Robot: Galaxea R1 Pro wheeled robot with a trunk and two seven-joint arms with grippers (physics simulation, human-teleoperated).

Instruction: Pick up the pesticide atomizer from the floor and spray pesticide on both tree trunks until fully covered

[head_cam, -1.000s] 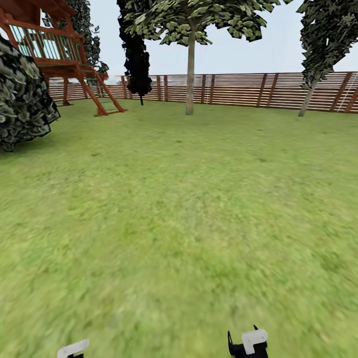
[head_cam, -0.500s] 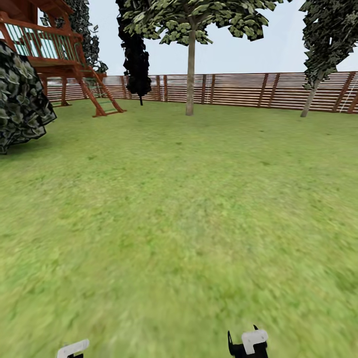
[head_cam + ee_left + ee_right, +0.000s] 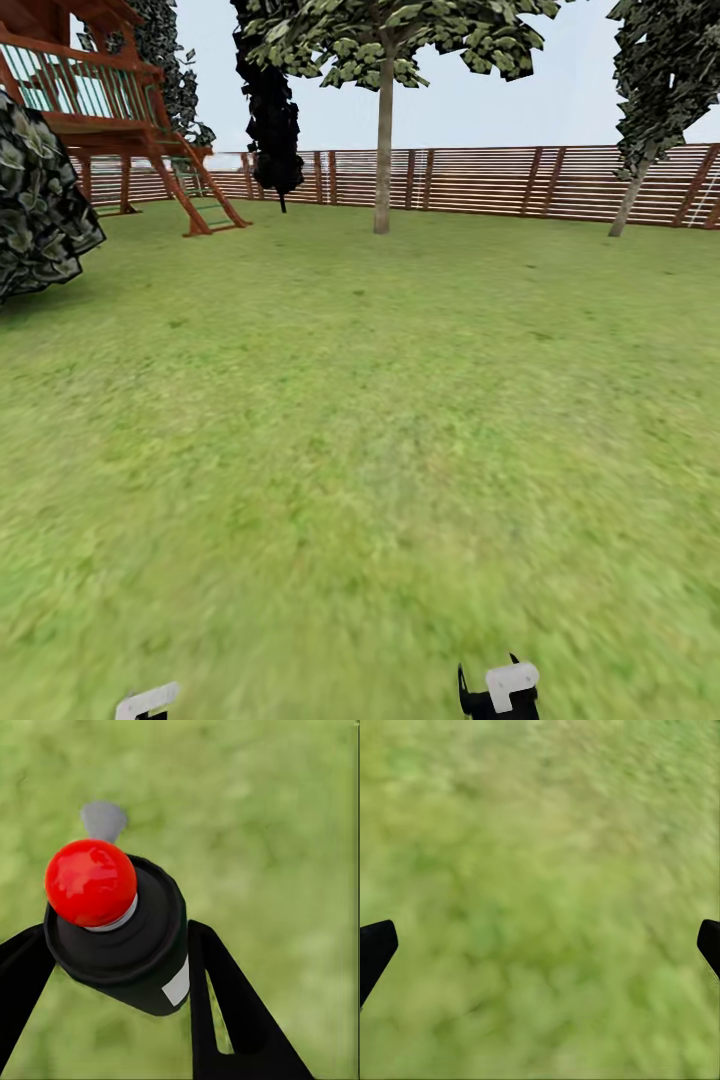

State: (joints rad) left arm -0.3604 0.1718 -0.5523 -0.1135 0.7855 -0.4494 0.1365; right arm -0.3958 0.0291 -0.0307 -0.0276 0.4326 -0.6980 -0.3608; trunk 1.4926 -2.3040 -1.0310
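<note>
The pesticide atomizer [image 3: 142, 960], a black can with a red round cap [image 3: 90, 881] and a grey nozzle tip, sits between the black fingers of my left gripper [image 3: 112, 941], which is shut on it above the grass. My right gripper [image 3: 540, 945] hangs open over bare lawn, its fingertips [image 3: 375, 949] at the picture's edges. Far ahead, a tall tree with a straight bare trunk [image 3: 383, 150] stands before the fence. A second tree with a thin leaning trunk [image 3: 628, 200] stands at the far right. No white specks show on either trunk.
A wide green lawn [image 3: 360, 420] stretches ahead to a brown slat fence [image 3: 480, 180]. A red wooden play tower with a ladder [image 3: 110, 110] and a dark leafy bush [image 3: 35, 200] stand at the left. A black column-shaped conifer [image 3: 270, 100] rises near the fence.
The whole head view has shifted slightly: the bush and play tower slid left and the lawn flowed toward me, so the camera has moved forward. Both arms keep their pose.
</note>
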